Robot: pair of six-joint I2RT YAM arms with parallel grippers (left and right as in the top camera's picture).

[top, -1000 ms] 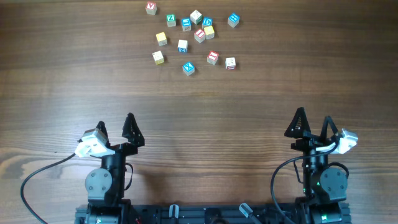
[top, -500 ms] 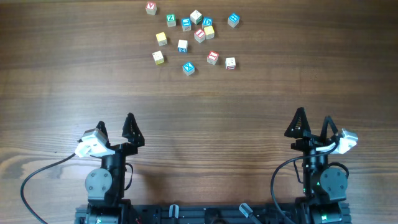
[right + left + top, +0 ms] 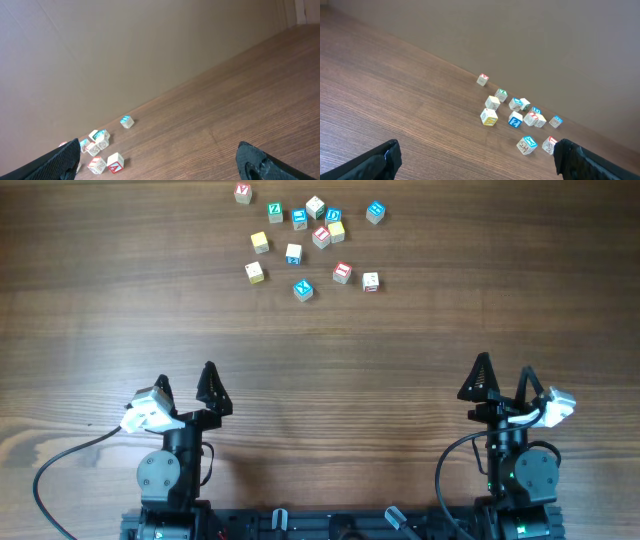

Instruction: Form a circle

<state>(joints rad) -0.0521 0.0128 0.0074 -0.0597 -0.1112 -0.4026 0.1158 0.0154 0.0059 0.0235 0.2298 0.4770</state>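
Observation:
Several small wooden letter cubes lie in a loose scatter (image 3: 315,240) at the far middle of the table; no circle shows among them. A red-faced cube (image 3: 243,192) lies farthest back and a blue-faced cube (image 3: 303,290) nearest. My left gripper (image 3: 185,375) and right gripper (image 3: 505,366) rest near the front edge, both open and empty, far from the cubes. The left wrist view shows the scatter (image 3: 520,112) ahead of the left gripper (image 3: 480,165). In the right wrist view, cubes (image 3: 102,150) lie at lower left of the right gripper (image 3: 160,162).
The wooden table (image 3: 400,360) runs bare between the cubes and both arms. A plain brown wall (image 3: 545,45) stands right behind the cubes. Black cables (image 3: 60,460) trail from the arm bases at the front edge.

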